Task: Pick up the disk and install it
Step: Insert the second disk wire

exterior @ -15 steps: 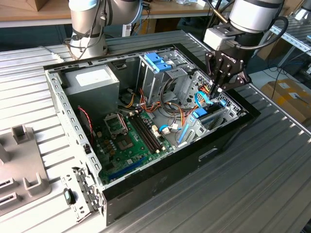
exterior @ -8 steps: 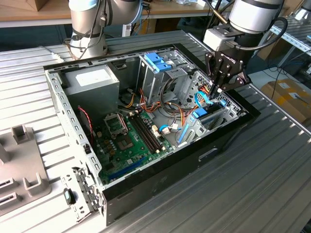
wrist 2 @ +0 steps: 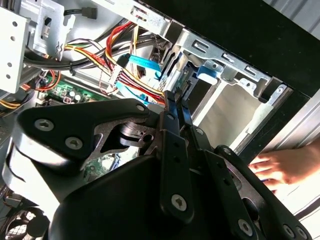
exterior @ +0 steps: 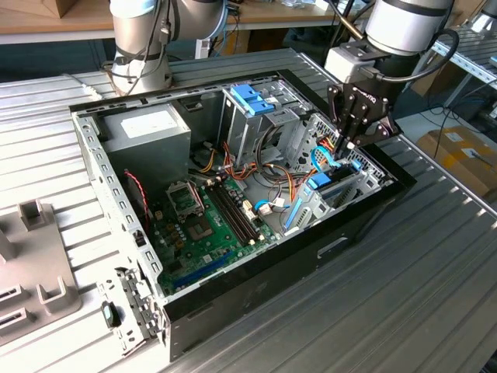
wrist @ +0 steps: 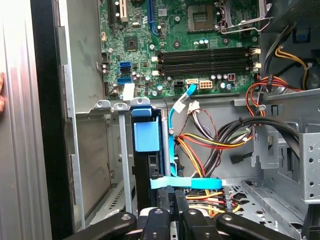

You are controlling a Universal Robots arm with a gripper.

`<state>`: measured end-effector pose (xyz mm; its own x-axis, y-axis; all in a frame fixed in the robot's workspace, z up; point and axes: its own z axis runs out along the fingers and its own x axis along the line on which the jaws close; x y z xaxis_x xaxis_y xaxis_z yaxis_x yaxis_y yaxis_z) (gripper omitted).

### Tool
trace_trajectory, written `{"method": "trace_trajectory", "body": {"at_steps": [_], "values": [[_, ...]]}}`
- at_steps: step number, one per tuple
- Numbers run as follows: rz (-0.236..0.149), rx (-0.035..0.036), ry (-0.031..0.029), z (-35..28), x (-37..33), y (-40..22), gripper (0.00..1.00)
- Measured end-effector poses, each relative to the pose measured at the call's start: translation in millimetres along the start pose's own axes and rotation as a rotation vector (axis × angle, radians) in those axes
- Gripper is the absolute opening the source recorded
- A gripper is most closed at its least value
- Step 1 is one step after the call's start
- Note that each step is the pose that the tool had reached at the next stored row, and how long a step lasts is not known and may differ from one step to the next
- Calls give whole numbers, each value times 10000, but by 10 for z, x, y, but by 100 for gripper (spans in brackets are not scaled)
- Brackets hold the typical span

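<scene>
The end effector point(wrist 2: 176, 97) lies closest to me in both wrist views, its two black fingers point(wrist 2: 170, 145) drawn nearly together. I can make out the light blue data cable pinched between them. Their tips sit down among the light blue data cable point(wrist: 187, 182) and the red and yellow power wires point(wrist: 200, 142), just beside the drive bay point(wrist: 107, 150) at the edge of the open computer case point(exterior: 365, 217).

In the first wrist view the disk point(wrist: 150, 167) appears to stand on edge in that bay, under a blue plastic tab point(wrist: 146, 135). I cannot tell whether the fingertips touch it.

In the exterior view the end effector point(exterior: 347, 146) hangs at the right of the frame, pointing down into the case's right-hand corner. The green motherboard point(exterior: 206, 225) lies at lower centre, the grey power supply point(exterior: 147, 128) at upper left, and the metal cage with a blue top point(exterior: 252, 101) at upper centre.

In the second wrist view, a person's hand point(wrist 2: 280, 167) rests on the ribbed metal surface point(exterior: 404, 295) just outside the case wall.
</scene>
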<state>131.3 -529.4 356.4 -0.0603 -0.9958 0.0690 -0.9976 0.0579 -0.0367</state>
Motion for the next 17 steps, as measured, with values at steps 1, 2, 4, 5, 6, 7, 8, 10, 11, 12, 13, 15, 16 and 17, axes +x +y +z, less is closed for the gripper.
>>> {"method": "trace_trajectory", "body": {"at_steps": [1, 2, 4, 5, 6, 7, 8, 10, 11, 12, 13, 15, 16, 17], "values": [[10, 0, 1, 2, -1, -9, 16], [18, -1, 1, 5, -2, -28, 16], [21, -2, 2, 9, 11, -57, 16], [22, -1, 2, 12, 46, -59, 16], [21, -2, 2, 18, 84, -62, 16], [21, -1, 0, 22, 96, -63, 16], [19, -2, 0, 33, 108, -63, 16], [-28, 2, -8, 51, 111, -58, 16], [-61, 6, -19, 54, 111, -55, 16], [-114, 12, -46, 64, 113, -47, 16], [-150, 15, -52, 77, 114, -45, 16], [-199, 18, -58, 90, 115, -43, 16], [-253, 21, -59, 95, 114, -43, 16], [-284, 23, -59, 95, 114, -43, 16]]}}
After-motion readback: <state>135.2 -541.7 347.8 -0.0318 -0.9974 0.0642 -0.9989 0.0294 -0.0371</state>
